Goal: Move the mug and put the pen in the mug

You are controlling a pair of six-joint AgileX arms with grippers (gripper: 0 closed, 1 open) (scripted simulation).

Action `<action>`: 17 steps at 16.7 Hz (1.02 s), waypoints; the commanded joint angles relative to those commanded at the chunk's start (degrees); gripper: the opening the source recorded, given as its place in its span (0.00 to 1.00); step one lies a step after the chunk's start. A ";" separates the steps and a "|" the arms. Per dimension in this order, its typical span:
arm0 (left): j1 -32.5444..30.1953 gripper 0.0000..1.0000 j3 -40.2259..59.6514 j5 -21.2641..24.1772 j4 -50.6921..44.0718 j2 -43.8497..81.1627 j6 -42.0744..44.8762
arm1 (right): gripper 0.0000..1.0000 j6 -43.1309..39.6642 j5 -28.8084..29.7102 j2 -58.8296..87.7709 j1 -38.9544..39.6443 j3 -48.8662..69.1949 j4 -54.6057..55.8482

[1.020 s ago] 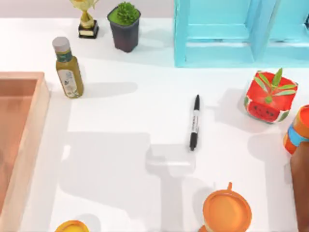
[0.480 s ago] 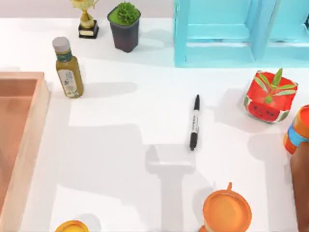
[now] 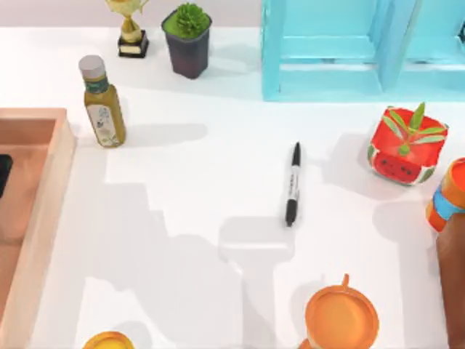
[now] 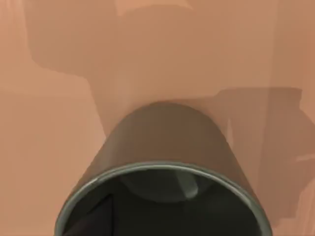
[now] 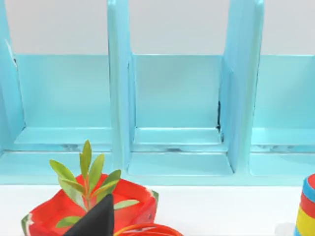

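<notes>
the left gripper (image 3: pixel 2 174) was a dark sliver at the table's left edge over the smooth wooden tray (image 3: pixel 43 211); i cannot tell its grip. its wrist camera looked down on the matte cylindrical mug (image 4: pixel 165 147) against the tray's wood. the slim black pen (image 3: pixel 292 184) lay flat mid-table, white-banded, well apart from the tray.

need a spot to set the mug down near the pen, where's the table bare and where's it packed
Widest bare patch: left of the pen, from the oil bottle and wooden tray across to it. A smaller gap lies between the pen and watermelon pot. Crowded: the right edge by the striped cup, the front by the orange cup, the back by the blue shelf and plant pot.
</notes>
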 joint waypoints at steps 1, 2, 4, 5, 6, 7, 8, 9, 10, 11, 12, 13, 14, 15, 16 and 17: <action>0.05 1.00 -1.58 0.00 1.93 0.52 0.05 | 1.00 0.00 0.00 0.00 0.00 0.00 0.00; 0.08 1.00 -2.75 0.00 3.25 0.90 0.10 | 1.00 0.00 0.00 0.00 0.00 0.00 0.00; 0.10 1.00 -3.53 0.01 4.10 1.12 0.12 | 1.00 0.00 0.00 0.00 0.00 0.00 0.00; 0.10 1.00 -3.53 0.01 4.10 1.12 0.12 | 1.00 0.00 0.00 0.00 0.00 0.00 0.00; 0.10 1.00 -3.53 0.01 4.10 1.12 0.12 | 1.00 0.00 0.00 0.00 0.00 0.00 0.00; 0.10 1.00 -3.53 0.01 4.10 1.12 0.12 | 1.00 0.00 0.00 0.00 0.00 0.00 0.00; 0.10 0.92 -3.53 0.01 4.10 1.12 0.12 | 1.00 0.00 0.00 0.00 0.00 0.00 0.00; 0.10 0.85 -3.53 0.01 4.10 1.12 0.12 | 1.00 0.00 0.00 0.00 0.00 0.00 0.00; 0.10 0.77 -3.53 0.01 4.10 1.12 0.12 | 1.00 0.00 0.00 0.00 0.00 0.00 0.00; 0.10 0.70 -3.53 0.01 4.10 1.12 0.12 | 1.00 0.00 0.00 0.00 0.00 0.00 0.00; 0.10 0.62 -3.53 0.01 4.10 1.12 0.12 | 1.00 0.00 0.00 0.00 0.00 0.00 0.00; 0.10 0.55 -3.53 0.01 4.10 1.12 0.12 | 1.00 0.00 0.00 0.00 0.00 0.00 0.00; 0.10 0.47 -3.53 0.01 4.10 1.12 0.12 | 1.00 0.00 0.00 0.00 0.00 0.00 0.00; 0.10 0.40 -3.53 0.01 4.10 1.12 0.12 | 1.00 0.00 0.00 0.00 0.00 0.00 0.00; 0.10 0.32 -3.53 0.01 4.10 1.12 0.12 | 1.00 0.00 0.00 0.00 0.00 0.00 0.00; 0.10 0.25 -3.53 0.01 4.10 1.12 0.12 | 1.00 0.00 0.00 0.00 0.00 0.00 0.00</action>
